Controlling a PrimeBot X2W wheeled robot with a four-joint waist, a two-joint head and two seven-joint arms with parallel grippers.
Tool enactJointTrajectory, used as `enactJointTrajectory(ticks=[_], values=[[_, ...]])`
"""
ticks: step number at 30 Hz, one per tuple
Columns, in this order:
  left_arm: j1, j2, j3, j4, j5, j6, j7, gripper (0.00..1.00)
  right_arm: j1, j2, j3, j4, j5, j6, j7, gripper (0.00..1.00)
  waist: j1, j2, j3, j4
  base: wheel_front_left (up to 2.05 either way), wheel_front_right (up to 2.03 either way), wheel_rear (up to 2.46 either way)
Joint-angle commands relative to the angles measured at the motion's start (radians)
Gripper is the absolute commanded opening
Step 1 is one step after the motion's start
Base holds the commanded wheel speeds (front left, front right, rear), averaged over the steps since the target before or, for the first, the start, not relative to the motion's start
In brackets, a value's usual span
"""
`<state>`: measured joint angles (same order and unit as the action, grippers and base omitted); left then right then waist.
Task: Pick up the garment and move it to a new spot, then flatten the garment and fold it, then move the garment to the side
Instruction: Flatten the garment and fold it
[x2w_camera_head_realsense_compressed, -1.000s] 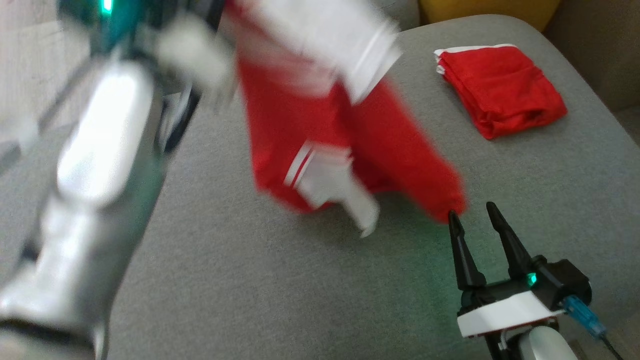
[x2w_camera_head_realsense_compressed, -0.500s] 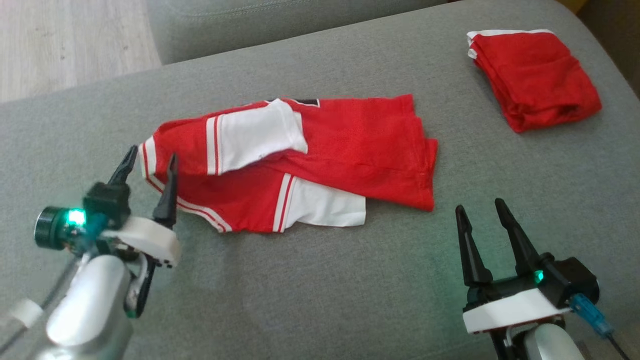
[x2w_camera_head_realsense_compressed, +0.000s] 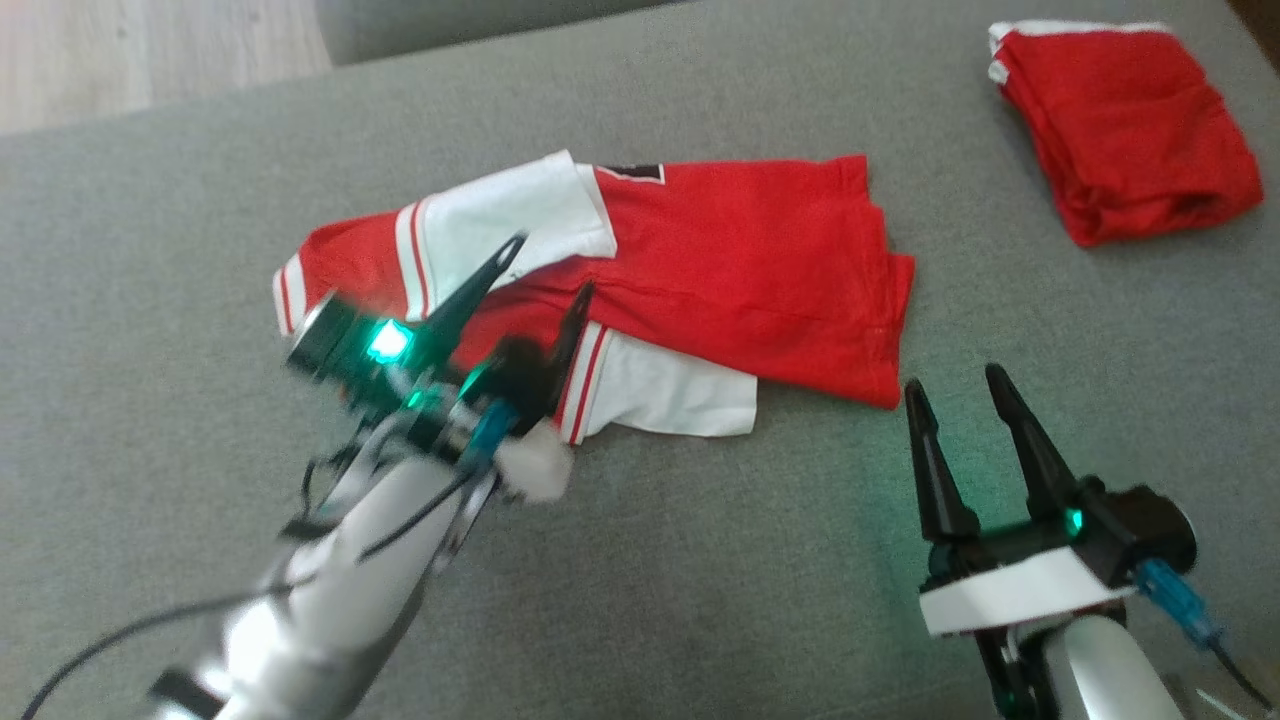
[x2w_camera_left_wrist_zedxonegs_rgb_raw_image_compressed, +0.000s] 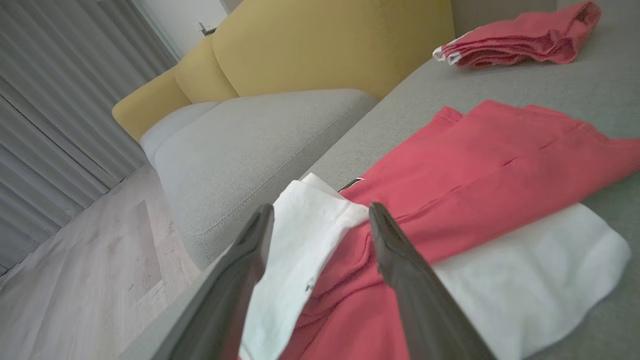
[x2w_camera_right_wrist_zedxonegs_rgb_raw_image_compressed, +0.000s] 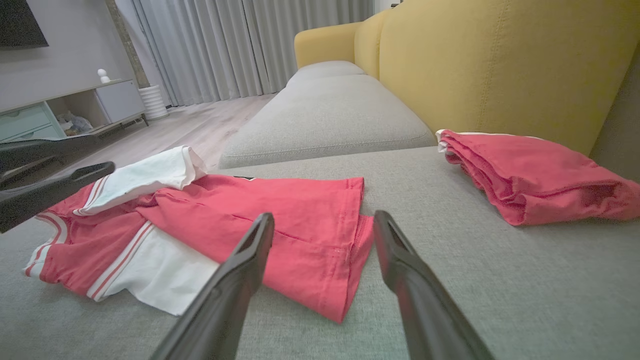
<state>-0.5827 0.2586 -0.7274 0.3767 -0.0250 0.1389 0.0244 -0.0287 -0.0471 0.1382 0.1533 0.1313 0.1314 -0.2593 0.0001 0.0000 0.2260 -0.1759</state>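
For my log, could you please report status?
Left end effector, right end effector open, empty. Red-and-white jersey garment rumpled on grey cushion. Folded red cloth apart.

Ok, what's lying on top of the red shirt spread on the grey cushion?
A white sleeve lies folded over the shirt, with the open left tool above it. What the sleeve covers is hidden.

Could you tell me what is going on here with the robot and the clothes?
The robot is working on a red and white shirt lying rumpled on the grey sofa seat. Its left gripper is open over the shirt's white sleeve; its right gripper is open beside the hem, holding nothing. Another red garment lies folded at the far right.
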Motion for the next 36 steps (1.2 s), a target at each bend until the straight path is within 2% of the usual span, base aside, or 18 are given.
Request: enactJointTrajectory(ticks=[1,5,11,17,18,19,20,21,22,31,36], values=[[-0.067,0.007,0.023,-0.012,0.013,-0.007,0.016,1.0,-0.035,-0.003,0.029,-0.035,-0.006,-0.001,-0.002,1.0,-0.0001,0.0,0.025,-0.008,0.0,0.0,0.0],[-0.15,-0.028,-0.004,0.062,0.043,-0.019,0.065,1.0,-0.052,-0.003,0.039,-0.033,-0.009,-0.001,-0.002,1.0,-0.0001,0.0,0.062,-0.028,0.0,0.0,0.0],[-0.212,-0.049,-0.027,0.157,0.052,-0.044,0.101,1.0,-0.062,-0.003,0.037,-0.032,-0.008,-0.001,-0.002,1.0,-0.0001,0.0,0.094,-0.055,0.0,0.0,0.0],[-0.226,-0.05,-0.037,0.198,0.059,-0.031,0.083,1.0,-0.064,-0.003,0.038,-0.029,-0.005,-0.001,-0.002,1.0,-0.0001,0.0,0.091,-0.069,0.0,0.0,0.0],[-0.229,-0.048,-0.039,0.201,0.061,-0.027,0.078,0.85,-0.064,-0.003,0.039,-0.029,-0.004,-0.001,-0.002,1.0,-0.0001,0.0,0.089,-0.07,0.0,0.0,0.0],[-0.231,-0.048,-0.04,0.205,0.063,-0.024,0.074,0.46,-0.063,-0.003,0.04,-0.029,-0.003,-0.001,-0.002,1.0,-0.0001,0.0,0.087,-0.072,0.0,0.0,0.0],[-0.234,-0.047,-0.041,0.207,0.064,-0.021,0.071,0.33,-0.063,-0.003,0.04,-0.029,-0.002,-0.001,-0.002,1.0,-0.0001,0.0,0.084,-0.073,0.0,0.0,0.0],[-0.236,-0.046,-0.042,0.211,0.064,-0.019,0.069,0.11,-0.063,-0.003,0.041,-0.029,-0.002,-0.001,-0.002,1.0,-0.0001,0.0,0.082,-0.073,0.0,0.0,0.0],[-0.237,-0.045,-0.043,0.215,0.064,-0.017,0.07,0.0,-0.062,-0.003,0.042,-0.029,-0.001,-0.001,-0.002,1.0,-0.0001,0.0,0.079,-0.074,0.0,0.0,0.0],[-0.242,-0.039,-0.045,0.192,0.049,-0.011,0.017,0.0,-0.044,-0.003,0.038,-0.025,-0.003,-0.001,-0.002,1.0,-0.0001,0.0,0.057,-0.056,0.0,0.0,0.0],[-0.233,-0.006,-0.025,0.124,0.03,0.001,-0.023,0.0,-0.039,-0.003,0.037,-0.017,-0.01,-0.001,-0.002,1.0,-0.0001,0.0,0.035,-0.039,0.0,0.0,0.0]])
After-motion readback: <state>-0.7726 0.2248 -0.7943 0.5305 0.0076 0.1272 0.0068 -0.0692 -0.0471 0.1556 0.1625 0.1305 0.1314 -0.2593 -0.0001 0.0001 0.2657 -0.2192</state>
